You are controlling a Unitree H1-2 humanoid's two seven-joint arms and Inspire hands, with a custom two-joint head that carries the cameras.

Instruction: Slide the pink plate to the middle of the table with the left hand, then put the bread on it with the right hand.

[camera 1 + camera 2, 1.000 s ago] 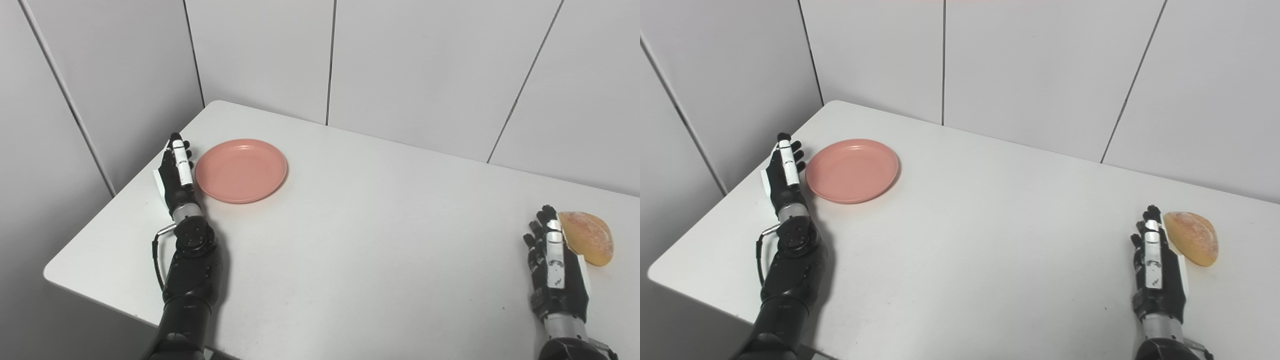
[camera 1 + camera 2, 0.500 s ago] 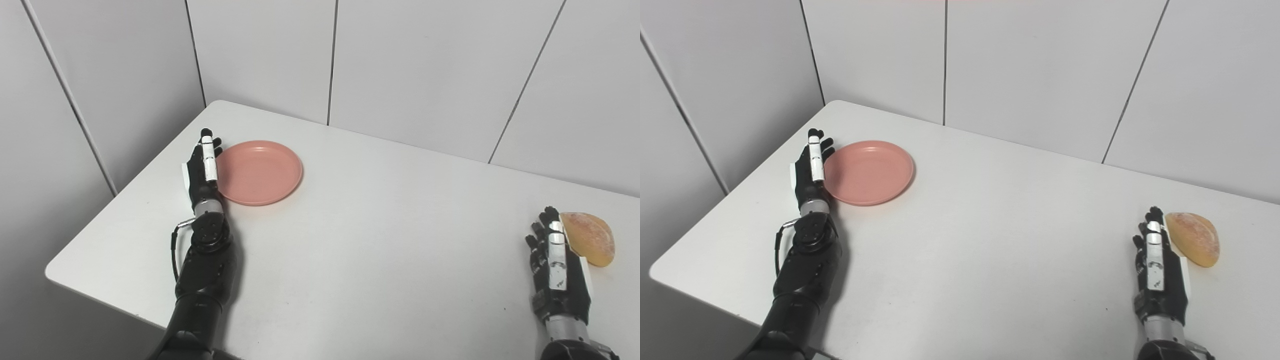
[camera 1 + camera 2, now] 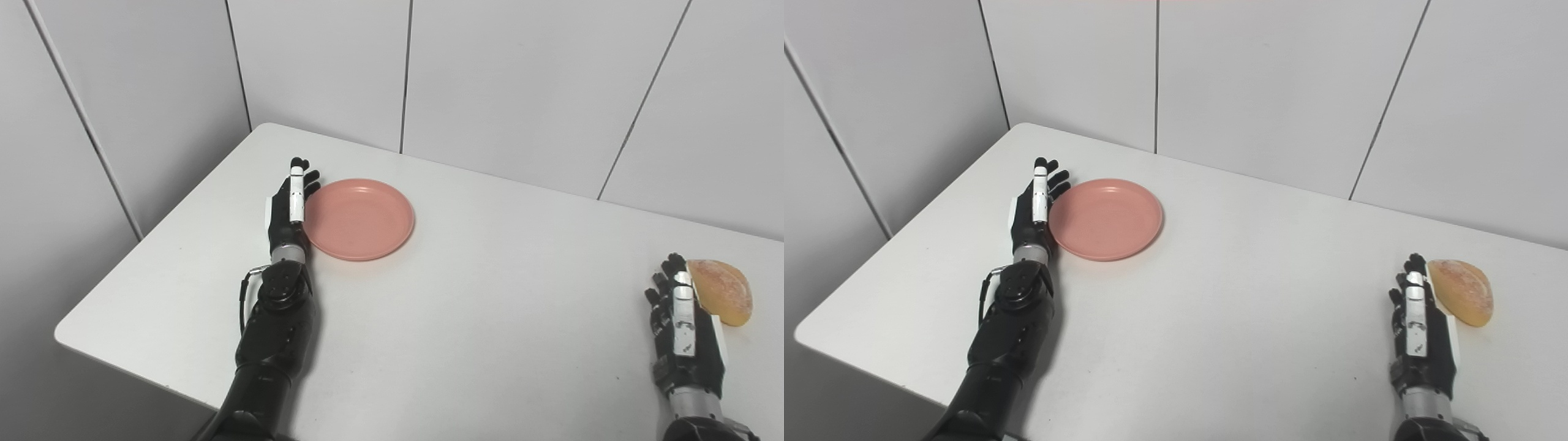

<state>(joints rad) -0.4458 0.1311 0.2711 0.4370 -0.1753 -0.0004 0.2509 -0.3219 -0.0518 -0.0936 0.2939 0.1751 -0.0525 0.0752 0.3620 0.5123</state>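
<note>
The pink plate (image 3: 359, 218) lies flat on the white table (image 3: 465, 306), left of the middle. My left hand (image 3: 288, 208) stands edge-on with fingers straight, its palm side against the plate's left rim; it is open and holds nothing. A golden-brown piece of bread (image 3: 721, 291) lies near the table's right edge. My right hand (image 3: 681, 324) rests open on the table just left of the bread, fingers straight, close beside it and not holding it.
Grey wall panels stand behind the table and along its left side. The table's front edge (image 3: 153, 380) runs close under my left forearm (image 3: 269, 343). Bare tabletop lies between the plate and the bread.
My left hand has moved right, pushing the pink plate rightward across the table. The right hand and the bread have stayed where they were.
</note>
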